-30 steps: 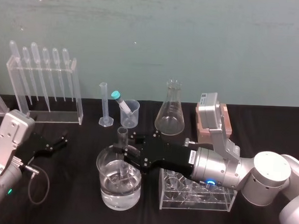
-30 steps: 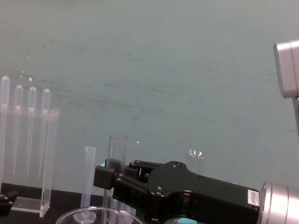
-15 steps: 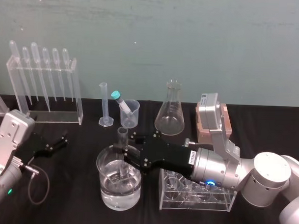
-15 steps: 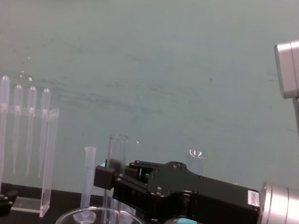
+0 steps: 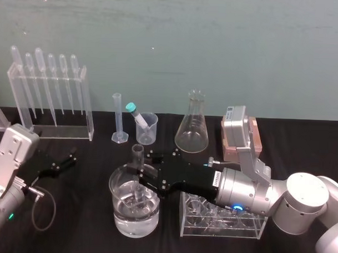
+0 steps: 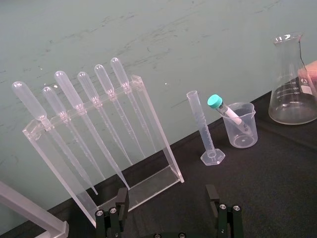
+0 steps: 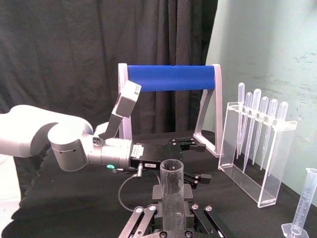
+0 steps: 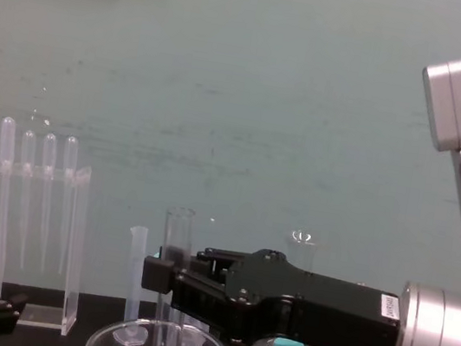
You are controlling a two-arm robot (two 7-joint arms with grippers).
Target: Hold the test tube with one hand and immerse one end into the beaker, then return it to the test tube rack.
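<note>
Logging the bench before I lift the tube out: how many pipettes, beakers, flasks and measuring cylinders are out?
Pipettes: 6
Beakers: 2
Flask: 1
Measuring cylinder: 1
Total: 10

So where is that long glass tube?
The tube stands upright left of centre in the head view, gripped by the right tool, lower end inside the water-filled beaker.
</note>
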